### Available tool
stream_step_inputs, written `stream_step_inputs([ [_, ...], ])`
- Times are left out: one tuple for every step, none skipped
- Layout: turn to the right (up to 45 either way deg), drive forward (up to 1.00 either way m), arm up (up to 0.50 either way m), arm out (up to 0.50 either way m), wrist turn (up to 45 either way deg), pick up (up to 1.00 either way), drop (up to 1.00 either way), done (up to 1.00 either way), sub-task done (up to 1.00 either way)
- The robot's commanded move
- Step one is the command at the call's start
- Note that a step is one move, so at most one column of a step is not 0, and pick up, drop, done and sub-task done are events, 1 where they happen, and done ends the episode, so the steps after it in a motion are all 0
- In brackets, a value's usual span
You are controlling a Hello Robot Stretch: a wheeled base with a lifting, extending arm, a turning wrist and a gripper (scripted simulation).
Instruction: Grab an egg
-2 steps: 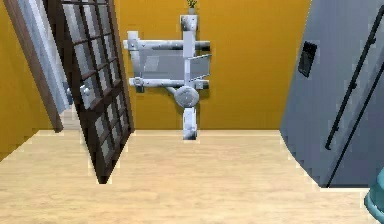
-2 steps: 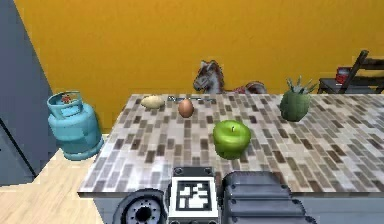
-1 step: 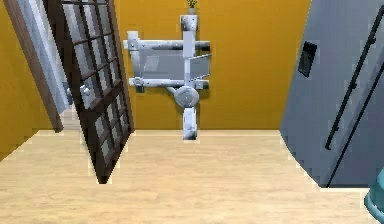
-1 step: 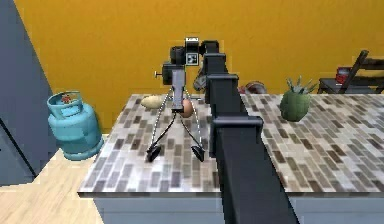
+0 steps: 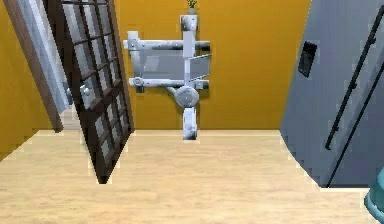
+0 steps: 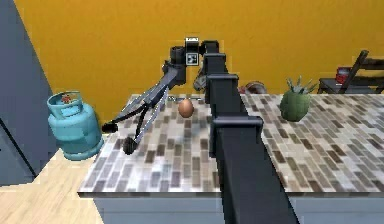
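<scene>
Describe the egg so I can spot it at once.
In the arm side view, find the tiled countertop against the yellow wall. Near its back edge, left of the dark arm, sits the egg. It is the small brown oval, unlike the spiky green potted plant right of the arm.

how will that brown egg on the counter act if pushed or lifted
The egg is rounded and sits on a flat countertop, so a push would probably roll it. It looks small, likely light, and its smooth shell may slip or crack.
</scene>
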Motion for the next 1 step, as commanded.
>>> stream_step_inputs([
  [0.0, 0.00, 0.00, 0.00, 45.0, 0.00, 0.00, 0.00, 0.00],
])
